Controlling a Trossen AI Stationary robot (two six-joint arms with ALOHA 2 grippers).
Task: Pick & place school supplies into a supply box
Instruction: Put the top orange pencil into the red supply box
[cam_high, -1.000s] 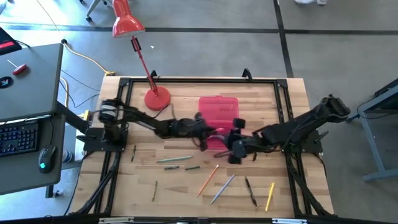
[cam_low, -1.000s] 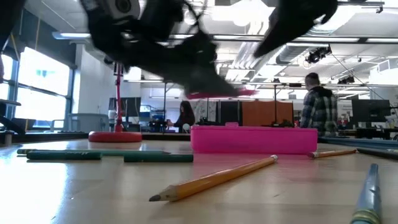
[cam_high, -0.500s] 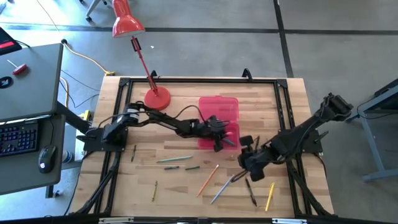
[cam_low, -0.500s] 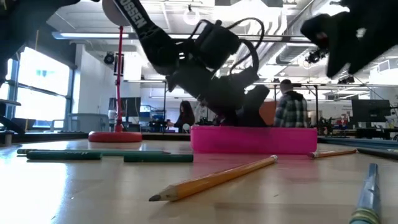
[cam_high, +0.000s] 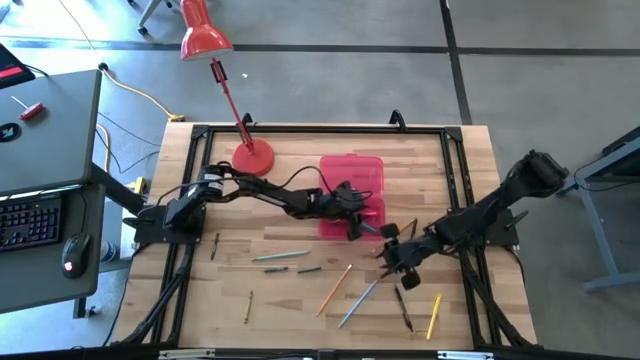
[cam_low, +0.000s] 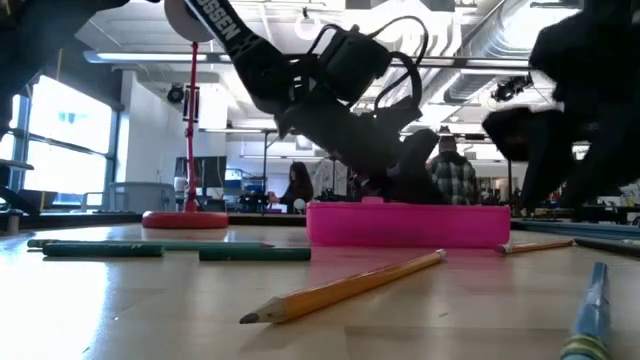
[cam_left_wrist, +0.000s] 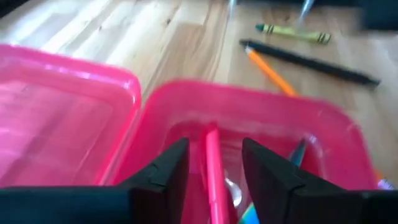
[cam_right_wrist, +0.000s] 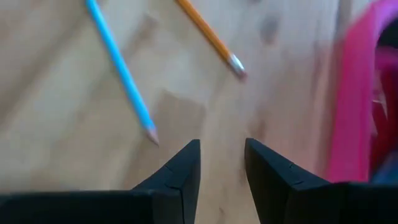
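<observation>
A pale wooden bench (cam_high: 300, 290) with a black frame stands on a grey floor; a red lamp (cam_high: 250, 157) rises from its far left part, and in the low view an open workshop with people lies beyond.

The left hand (cam_high: 362, 226) hangs over the box (cam_high: 352, 175), its fingers (cam_left_wrist: 166, 169) parted and gripping nothing. Straight below them a pink pen (cam_left_wrist: 214, 168) lies in the tray, its length running away from the hand, with other supplies beside it. The box is translucent hot-pink plastic, rectangular with rounded corners, its lid folded flat beside the tray.

The right hand (cam_high: 393, 254) hovers low, just off the box's near right corner, released and empty. The loose supplies lie nearer it than the left hand. Just ahead of its fingers (cam_right_wrist: 180, 171) are a blue pencil (cam_right_wrist: 120, 70) and an orange pencil (cam_right_wrist: 207, 36), both slim, smooth sticks lying slantwise across the line of the hand, the blue one's point nearest. I judge the blue one the likeliest next pick; the hand would need to turn so its fingers straddle the shaft. Farther right lie a dark pen (cam_high: 403, 309) and a yellow pencil (cam_high: 434, 316); left of the hand, green pencils (cam_high: 282, 257) lie well apart.
</observation>
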